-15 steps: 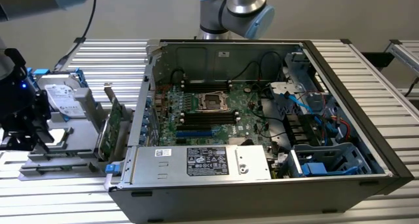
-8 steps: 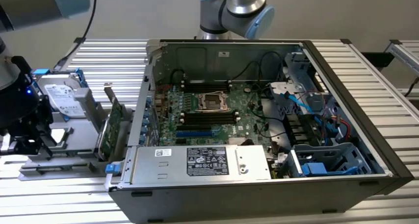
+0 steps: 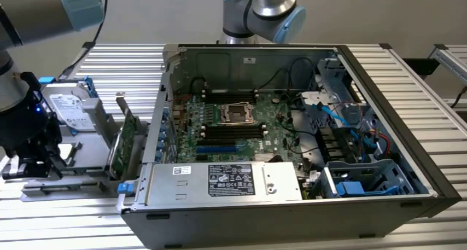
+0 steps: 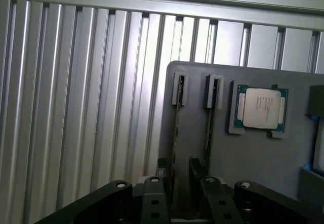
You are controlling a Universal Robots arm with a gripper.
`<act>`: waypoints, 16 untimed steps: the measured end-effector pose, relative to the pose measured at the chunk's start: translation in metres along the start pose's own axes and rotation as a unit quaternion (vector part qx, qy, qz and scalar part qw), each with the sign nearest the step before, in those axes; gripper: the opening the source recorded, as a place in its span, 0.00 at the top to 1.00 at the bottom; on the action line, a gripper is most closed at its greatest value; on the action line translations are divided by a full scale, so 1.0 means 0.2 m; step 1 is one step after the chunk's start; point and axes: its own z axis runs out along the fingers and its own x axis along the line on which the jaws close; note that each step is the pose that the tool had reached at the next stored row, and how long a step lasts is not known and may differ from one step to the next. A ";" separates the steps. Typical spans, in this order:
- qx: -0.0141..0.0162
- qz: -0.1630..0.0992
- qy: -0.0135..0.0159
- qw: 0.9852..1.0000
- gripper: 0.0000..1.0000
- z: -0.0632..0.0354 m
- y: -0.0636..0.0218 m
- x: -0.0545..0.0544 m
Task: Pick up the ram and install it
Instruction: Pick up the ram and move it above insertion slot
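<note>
The gripper [image 4: 178, 167] is hanging low over the grey tray [image 4: 253, 163], which is sitting on the ribbed metal table [image 4: 76, 113], off to the exterior view's left of the open computer case [image 3: 397, 113]. Its fingers [image 4: 196, 169] are standing partly open and gripping nothing.

The ram stick [image 4: 176, 128] is standing on its edge in a slot of that tray. From the wrist view it seems to be running in between the two fingers, so the gripper is looking lined up on it but not squeezing it. A second stick [image 4: 208, 128] is standing in the next slot, just outside one finger, and a processor chip [image 4: 259, 107] is lying flat on the tray further along.

So the job is sitting right at its beginning. The stick is not lifted, and it is well apart from the case. Inside the case, the black memory slots [image 3: 232, 131] on the green motherboard [image 3: 281, 116] are looking empty, as far as I can tell. Both the picking up and the installing are not yet done.
</note>
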 end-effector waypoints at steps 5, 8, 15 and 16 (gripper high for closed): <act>0.000 -0.004 0.000 1.000 0.69 0.046 -0.002 0.00; 0.000 -0.005 0.000 1.000 0.69 0.073 -0.003 0.00; 0.000 -0.009 0.000 1.000 0.69 0.137 -0.005 0.01; 0.000 -0.009 0.000 1.000 0.69 0.146 -0.005 0.01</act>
